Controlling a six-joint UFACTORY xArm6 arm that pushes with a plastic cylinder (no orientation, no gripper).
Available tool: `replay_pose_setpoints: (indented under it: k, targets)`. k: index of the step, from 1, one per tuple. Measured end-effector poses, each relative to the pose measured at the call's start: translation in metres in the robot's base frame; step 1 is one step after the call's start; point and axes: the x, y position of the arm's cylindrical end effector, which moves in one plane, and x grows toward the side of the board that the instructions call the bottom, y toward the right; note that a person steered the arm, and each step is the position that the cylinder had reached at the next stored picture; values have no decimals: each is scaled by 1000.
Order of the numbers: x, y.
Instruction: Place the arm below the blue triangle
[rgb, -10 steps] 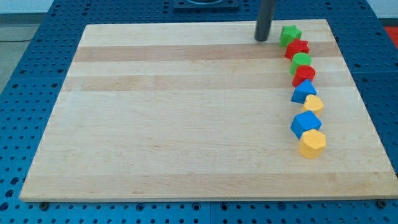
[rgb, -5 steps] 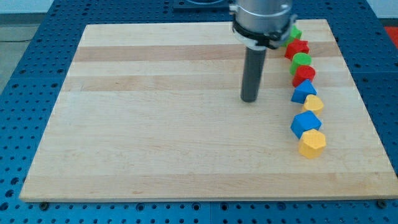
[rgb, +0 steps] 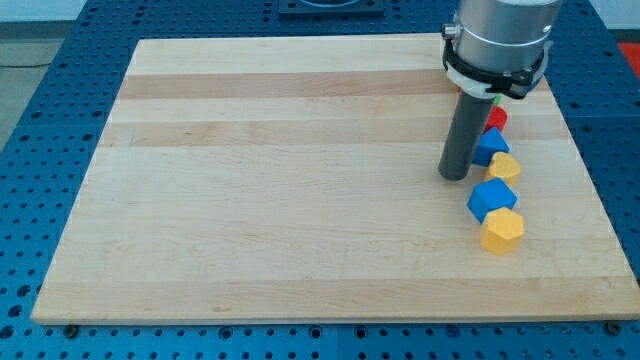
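Observation:
My tip (rgb: 455, 176) rests on the wooden board (rgb: 280, 180) just left of a column of blocks near the view's right edge. The blue triangle (rgb: 490, 146) sits right of the rod, slightly above the tip. A yellow block (rgb: 504, 166) touches it from below-right. A blue cube (rgb: 491, 198) lies below the tip's right, and a yellow hexagon-like block (rgb: 502, 232) under that. A red block (rgb: 497, 118) peeks out beside the arm. The arm body hides the blocks higher in the column.
The board lies on a blue perforated table (rgb: 60, 60). The column of blocks runs close to the board's right edge (rgb: 585, 170).
The arm moved from the board's top edge down and left, then right and slightly down, ending beside the blue triangle. It now covers the green and red blocks at the column's top.

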Motion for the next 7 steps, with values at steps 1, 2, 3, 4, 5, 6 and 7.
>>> replay_pose_setpoints:
  k: [1, 2, 3, 4, 5, 6, 7]
  targets:
    - [-2, 1]
    - [-5, 2]
    - [-9, 7]
    - [-10, 11]
    - [-11, 12]
    - [-11, 12]
    - [-11, 12]
